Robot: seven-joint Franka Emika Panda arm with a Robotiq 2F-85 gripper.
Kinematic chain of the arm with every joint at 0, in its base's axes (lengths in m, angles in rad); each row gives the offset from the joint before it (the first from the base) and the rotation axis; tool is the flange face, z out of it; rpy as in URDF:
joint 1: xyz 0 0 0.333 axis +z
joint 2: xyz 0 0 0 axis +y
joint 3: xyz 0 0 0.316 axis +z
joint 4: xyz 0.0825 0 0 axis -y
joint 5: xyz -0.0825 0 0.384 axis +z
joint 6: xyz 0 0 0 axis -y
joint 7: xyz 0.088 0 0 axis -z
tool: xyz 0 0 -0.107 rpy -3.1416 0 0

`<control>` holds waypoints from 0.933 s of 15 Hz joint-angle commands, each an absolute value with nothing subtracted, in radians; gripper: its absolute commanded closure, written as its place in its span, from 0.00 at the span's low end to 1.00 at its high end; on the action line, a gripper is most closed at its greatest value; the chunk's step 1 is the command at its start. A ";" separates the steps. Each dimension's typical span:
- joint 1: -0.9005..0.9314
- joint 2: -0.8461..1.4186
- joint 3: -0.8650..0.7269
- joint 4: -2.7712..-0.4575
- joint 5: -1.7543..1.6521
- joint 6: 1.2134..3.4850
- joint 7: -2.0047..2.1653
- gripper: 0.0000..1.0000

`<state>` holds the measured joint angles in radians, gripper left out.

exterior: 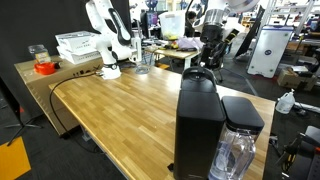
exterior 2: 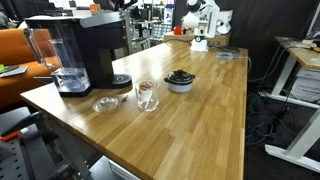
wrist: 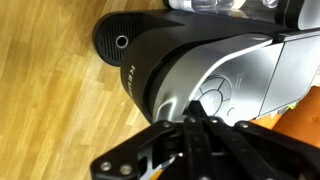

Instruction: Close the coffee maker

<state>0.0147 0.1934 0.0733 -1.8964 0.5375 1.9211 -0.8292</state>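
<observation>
In an exterior view the tall black boxy coffee maker stands at the near end of the long light wooden table; its clear plastic water tank with a black cap sits against its side; the dark end effector hangs right above the machine's top, and at this size I cannot tell whether it touches; at the far end of the table stands a white robot arm, with stacked white boxes and a round red object near it.

In an exterior view from another side the coffee maker stands near a corner of the table, the water tank on its side; just in front lie a small clear glass dish, an upright clear drinking glass and a dark round bowl, each apart from the others; the machine's top is within the frame.

In the wrist view the coffee maker's rounded black drip tray, bearing a round silver ring, lies over the wooden table; beside it is the machine's top, a curved silver panel; the end effector shows at the bottom edge, its black fingers drawn together with nothing between them, their tips over the silver panel; contact cannot be told.
</observation>
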 commanded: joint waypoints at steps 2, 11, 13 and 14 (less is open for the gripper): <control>-0.036 0.229 0.082 -1.899 0.670 1.885 -0.983 1.00; -0.069 0.218 0.057 -1.918 0.752 1.822 -1.094 1.00; -0.077 0.216 0.054 -1.932 0.786 1.803 -1.134 1.00; -0.075 0.208 0.052 -1.945 0.789 1.801 -1.143 1.00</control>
<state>-0.0629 0.2259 0.0567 -1.9188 0.7456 1.8343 -1.0883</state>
